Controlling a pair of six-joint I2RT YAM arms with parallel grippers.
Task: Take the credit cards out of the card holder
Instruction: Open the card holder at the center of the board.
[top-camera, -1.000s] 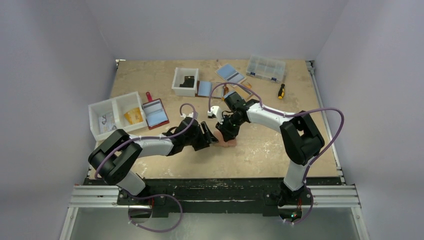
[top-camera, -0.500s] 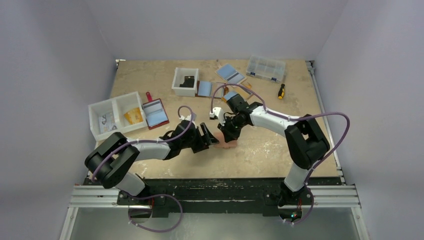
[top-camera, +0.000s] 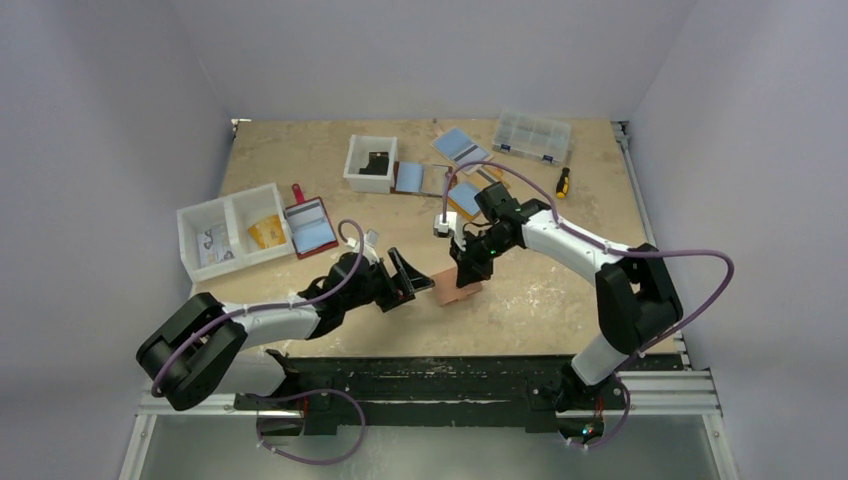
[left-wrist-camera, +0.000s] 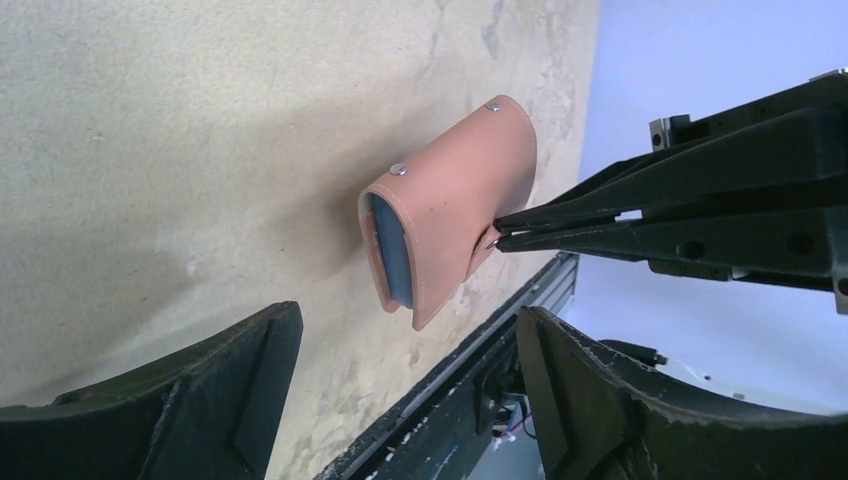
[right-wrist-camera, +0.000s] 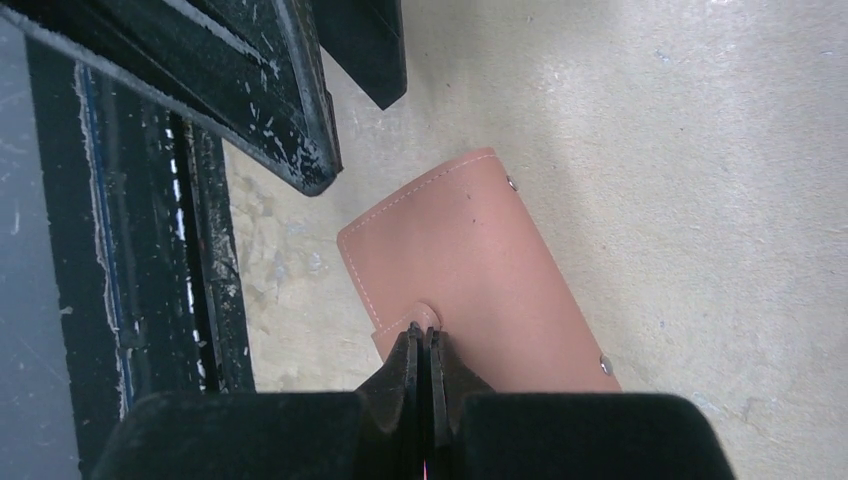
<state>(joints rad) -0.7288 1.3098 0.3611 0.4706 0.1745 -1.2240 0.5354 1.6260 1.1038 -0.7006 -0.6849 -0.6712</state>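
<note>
Jaws of right gripper (right-wrist-camera: 421, 345) are clenched on the card holder (right-wrist-camera: 470, 265), pinching a free edge of its outer flap, away from the riveted fold. Jaws of left gripper (top-camera: 424, 287) are spread wide with nothing in them, just left of the holder and not touching it.

Right arm rises from the near-right base with its elbow out to the right. Its forearm runs far-left and the wrist bends down onto the holder. Left arm lies low, stretched from the near-left base toward mid-bench, gripper aimed right at the holder.

Holder is tan and folded shut, between the two grippers at mid-bench toward the near side. It looks lifted, with a shadow under it; cannot tell whether a corner touches the bench. Its long axis reads as slanted left-right in the top view, too small to pin down further. The open side faces the left gripper, and a light blue card (left-wrist-camera: 388, 250) edge shows inside.

Bench (top-camera: 545, 290) is beige scuffed board, with pale grey walls (top-camera: 420, 60) around it and a black rail (top-camera: 430, 378) along the near edge. On it:
- white two-bay bin (top-camera: 205, 215) at left
- clear organiser box (top-camera: 532, 135) at far right
- small white box (top-camera: 353, 165) at far middle
- dark red wallet (top-camera: 308, 228) just right of the bin
- yellow-black screwdriver (top-camera: 563, 182) at far right
</note>
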